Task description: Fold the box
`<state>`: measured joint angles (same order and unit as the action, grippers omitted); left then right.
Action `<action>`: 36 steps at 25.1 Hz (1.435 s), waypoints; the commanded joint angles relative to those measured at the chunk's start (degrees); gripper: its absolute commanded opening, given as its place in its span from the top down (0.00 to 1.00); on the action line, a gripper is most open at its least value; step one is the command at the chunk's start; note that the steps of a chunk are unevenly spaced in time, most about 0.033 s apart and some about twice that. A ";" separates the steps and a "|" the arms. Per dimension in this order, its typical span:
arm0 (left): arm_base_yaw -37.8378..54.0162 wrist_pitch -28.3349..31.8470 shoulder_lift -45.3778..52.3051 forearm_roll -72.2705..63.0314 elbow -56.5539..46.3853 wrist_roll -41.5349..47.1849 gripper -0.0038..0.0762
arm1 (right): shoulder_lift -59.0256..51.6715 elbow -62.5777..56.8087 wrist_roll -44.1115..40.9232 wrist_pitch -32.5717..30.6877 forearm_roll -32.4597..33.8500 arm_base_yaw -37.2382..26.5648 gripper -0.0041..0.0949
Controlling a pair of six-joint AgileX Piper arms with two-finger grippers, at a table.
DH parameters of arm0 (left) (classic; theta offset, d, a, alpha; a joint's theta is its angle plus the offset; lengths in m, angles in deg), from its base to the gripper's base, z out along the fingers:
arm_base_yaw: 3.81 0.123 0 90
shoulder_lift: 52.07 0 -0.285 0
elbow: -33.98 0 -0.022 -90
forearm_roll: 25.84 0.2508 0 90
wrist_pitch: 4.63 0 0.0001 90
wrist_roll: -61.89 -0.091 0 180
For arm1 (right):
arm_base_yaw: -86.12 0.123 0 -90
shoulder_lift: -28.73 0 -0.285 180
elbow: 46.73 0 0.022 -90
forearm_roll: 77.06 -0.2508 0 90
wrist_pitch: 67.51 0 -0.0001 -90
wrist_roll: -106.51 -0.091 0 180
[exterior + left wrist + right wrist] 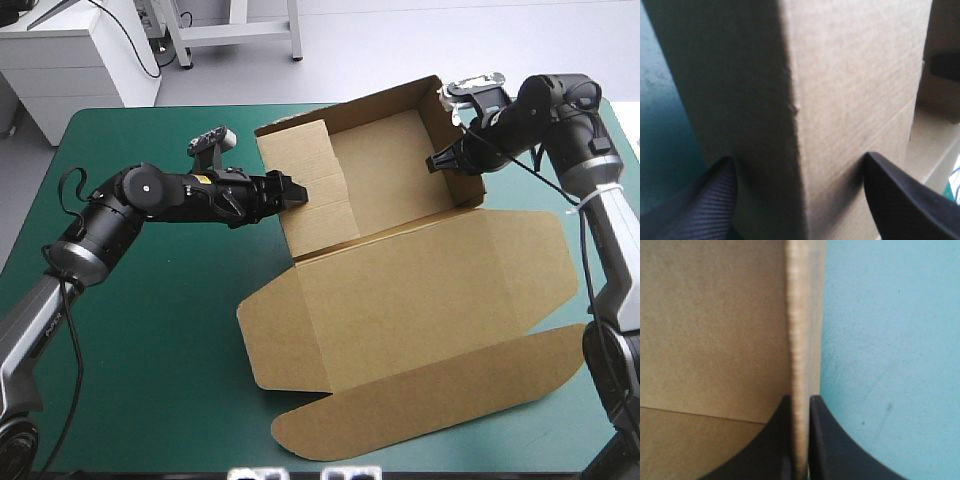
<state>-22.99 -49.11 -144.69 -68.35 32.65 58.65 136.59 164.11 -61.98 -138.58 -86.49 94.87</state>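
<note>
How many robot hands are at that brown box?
2: the left gripper straddles the left wall of the box, fingers open; the right gripper pinches the right wall.

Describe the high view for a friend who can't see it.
A brown box lies half-formed on a teal-green table, its far walls raised and its near panels flat. The right hand pinches the right wall; the left hand meets the left wall.

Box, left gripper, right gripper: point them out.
box (430,300): high view, flat lid panel.
left gripper (299,192): high view, fingertips at left wall.
right gripper (434,163): high view, fingertips on right wall.
</note>
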 commanded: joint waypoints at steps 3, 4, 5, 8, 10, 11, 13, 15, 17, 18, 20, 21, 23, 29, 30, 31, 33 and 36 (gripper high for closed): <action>-0.95 1.60 1.97 7.45 2.01 10.44 0.31 | -2.75 7.57 -0.89 -0.46 -2.99 0.71 0.97; -0.95 1.38 1.97 8.73 2.01 11.10 0.31 | -2.75 9.17 -1.13 -0.46 -3.10 0.71 0.97; -0.95 1.54 1.97 9.04 2.01 12.14 0.31 | -2.85 9.90 -1.28 -0.46 -3.10 0.71 0.97; -0.95 3.27 1.97 9.04 2.38 12.97 0.31 | -3.25 10.12 -1.28 -0.46 -2.15 1.44 0.97; -1.04 3.83 1.97 9.14 3.44 12.97 0.31 | -3.34 10.12 -1.57 -0.46 0.63 3.06 0.97; -1.04 3.91 1.97 9.41 4.59 12.97 0.31 | -3.34 10.12 -1.98 -0.46 3.23 4.58 0.97; -1.07 3.79 1.97 10.90 6.07 13.93 0.33 | -3.34 10.12 -3.20 -0.34 6.91 6.85 0.97; -1.59 3.30 1.97 14.07 6.85 15.96 0.35 | -3.34 10.12 -4.25 -0.10 9.83 8.34 0.97; -2.25 2.41 1.97 18.47 7.34 18.62 0.36 | -3.34 10.12 -5.09 0.17 11.77 9.28 0.97; -2.80 2.04 1.97 20.80 7.35 20.04 0.36 | -3.34 10.12 -5.24 0.29 12.14 9.88 0.97; -4.64 1.38 1.97 25.53 7.35 23.59 0.36 | -3.34 10.12 -6.45 0.66 12.24 10.41 0.97; -5.28 1.38 1.97 26.71 7.35 24.40 0.36 | -3.34 10.12 -6.58 0.66 12.13 10.41 0.97; -6.67 1.38 1.97 29.59 7.35 27.26 0.36 | -3.34 10.12 -7.40 0.78 11.84 10.41 0.97; -8.38 2.75 0.79 31.64 7.35 33.10 0.41 | -3.34 10.12 -7.56 0.88 9.77 10.41 0.97; -8.38 2.84 0.69 31.64 7.35 34.47 0.44 | -3.34 10.12 -7.56 0.76 9.44 10.46 0.97; -8.38 3.00 0.26 31.64 7.35 35.99 0.48 | -3.34 10.12 -7.56 0.76 9.44 10.71 0.97; -8.38 3.88 -0.24 31.64 7.35 36.96 0.57 | -3.34 10.12 -7.56 0.76 9.91 10.94 0.97; -8.47 5.06 -0.66 31.76 7.35 37.71 0.82 | -3.34 10.25 -7.97 0.87 10.17 11.49 0.97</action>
<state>-30.74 -48.91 -146.93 -34.56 38.06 94.70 136.48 172.24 -68.69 -138.89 -73.22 105.49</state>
